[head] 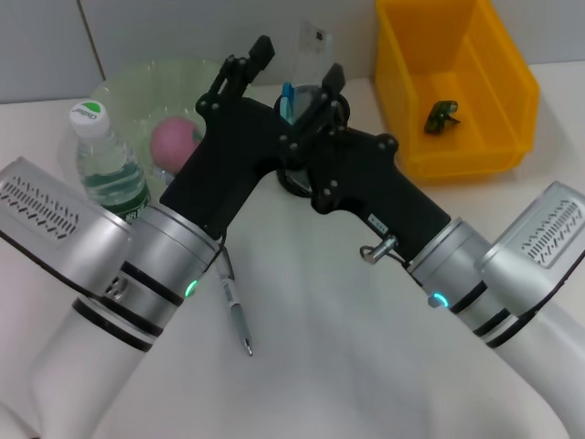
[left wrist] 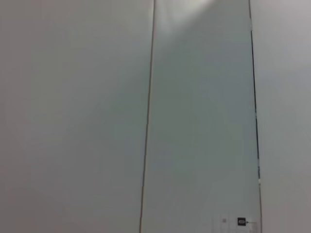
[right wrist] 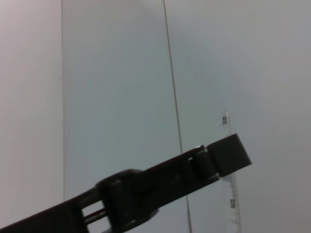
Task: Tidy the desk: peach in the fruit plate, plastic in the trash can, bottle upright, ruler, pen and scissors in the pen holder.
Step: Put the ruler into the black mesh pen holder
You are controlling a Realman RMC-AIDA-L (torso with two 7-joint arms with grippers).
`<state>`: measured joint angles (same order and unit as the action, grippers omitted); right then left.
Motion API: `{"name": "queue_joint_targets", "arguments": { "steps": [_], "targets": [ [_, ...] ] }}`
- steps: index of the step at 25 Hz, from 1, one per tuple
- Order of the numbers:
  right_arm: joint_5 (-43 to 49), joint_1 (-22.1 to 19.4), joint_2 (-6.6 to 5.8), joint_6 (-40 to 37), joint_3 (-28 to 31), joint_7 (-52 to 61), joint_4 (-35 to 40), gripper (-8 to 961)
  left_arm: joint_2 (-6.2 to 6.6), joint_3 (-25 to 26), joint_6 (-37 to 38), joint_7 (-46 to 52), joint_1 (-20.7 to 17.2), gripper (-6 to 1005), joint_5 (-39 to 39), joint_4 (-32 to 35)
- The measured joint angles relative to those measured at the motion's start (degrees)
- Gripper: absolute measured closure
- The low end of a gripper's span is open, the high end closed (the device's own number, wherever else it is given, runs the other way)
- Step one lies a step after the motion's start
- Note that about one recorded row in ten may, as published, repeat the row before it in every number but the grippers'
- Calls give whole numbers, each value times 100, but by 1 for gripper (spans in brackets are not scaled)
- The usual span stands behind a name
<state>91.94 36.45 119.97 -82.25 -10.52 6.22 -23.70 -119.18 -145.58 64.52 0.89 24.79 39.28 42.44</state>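
Over the pen holder (head: 309, 105) both my claws meet: left claw (head: 249, 62) raised just beside it on the fruit plate side, fingers spread, nothing between them; right claw (head: 322, 91) right at the holder's rim, grip unclear, cannot tell if shut. Ruler (head: 312, 48), clear plastic, stands up over the holder at my right claw; something blue (head: 287, 99) sits inside the holder. Peach (head: 174, 140) rests in fruit plate (head: 128, 91) beyond my left arm; bottle (head: 110, 169) upright near it. Plastic scrap (head: 441, 116) lies in yellow trash can (head: 494, 146) off my right claw's far side. Pen (head: 235, 306) lies on surface (head: 320, 366) well behind both claws, under my left forearm. Judgement: ruler step finishing; next, back off and fetch pen.
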Motion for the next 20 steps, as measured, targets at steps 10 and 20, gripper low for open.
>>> {"name": "queue_joint_targets", "arguments": {
  "steps": [10,20],
  "targets": [
    [0,42,-1,-207,440,0,399,915,55,333,217,1365,-172,185,-1111,-408],
    [-41,262,-18,168,923,0,754,907,181,794,756,2616,-314,185,-2767,-872]
  ]
}}
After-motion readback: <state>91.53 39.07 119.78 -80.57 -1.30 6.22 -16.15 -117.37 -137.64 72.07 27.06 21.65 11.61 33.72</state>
